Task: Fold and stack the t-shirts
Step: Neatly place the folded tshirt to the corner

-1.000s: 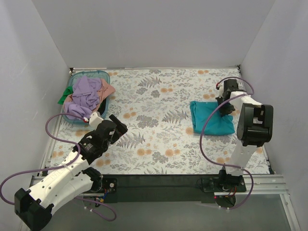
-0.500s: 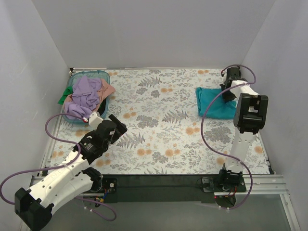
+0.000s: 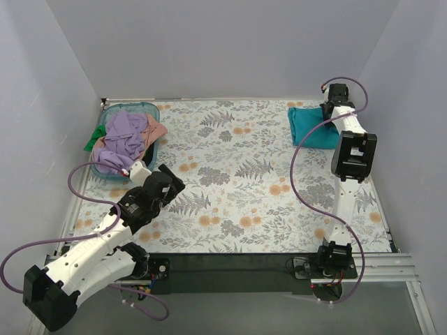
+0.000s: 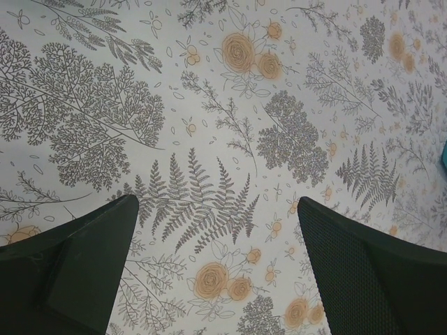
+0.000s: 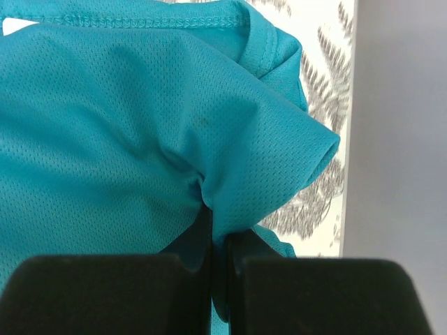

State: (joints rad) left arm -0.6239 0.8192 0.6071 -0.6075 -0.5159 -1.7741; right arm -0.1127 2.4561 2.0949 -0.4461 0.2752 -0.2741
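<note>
A folded teal-blue t-shirt (image 3: 311,125) lies at the far right corner of the table. My right gripper (image 3: 330,116) is shut on its right edge; in the right wrist view the teal mesh cloth (image 5: 140,125) is pinched between the jaws of the right gripper (image 5: 222,241). A lavender t-shirt (image 3: 120,139), a salmon-pink one (image 3: 155,130) and a green one (image 3: 91,143) are heaped in the teal basket (image 3: 148,108) at the far left. My left gripper (image 3: 167,180) is open and empty just right of the basket; in the left wrist view the left gripper (image 4: 216,244) hovers over bare cloth.
The table is covered by a floral cloth (image 3: 230,181). White walls close in the back and both sides; the right wall (image 5: 398,139) is close beside the teal shirt. A black bar (image 3: 230,269) runs along the near edge.
My right gripper has dragged the teal-blue shirt away from the middle right to the far right corner. The left arm has barely moved.
</note>
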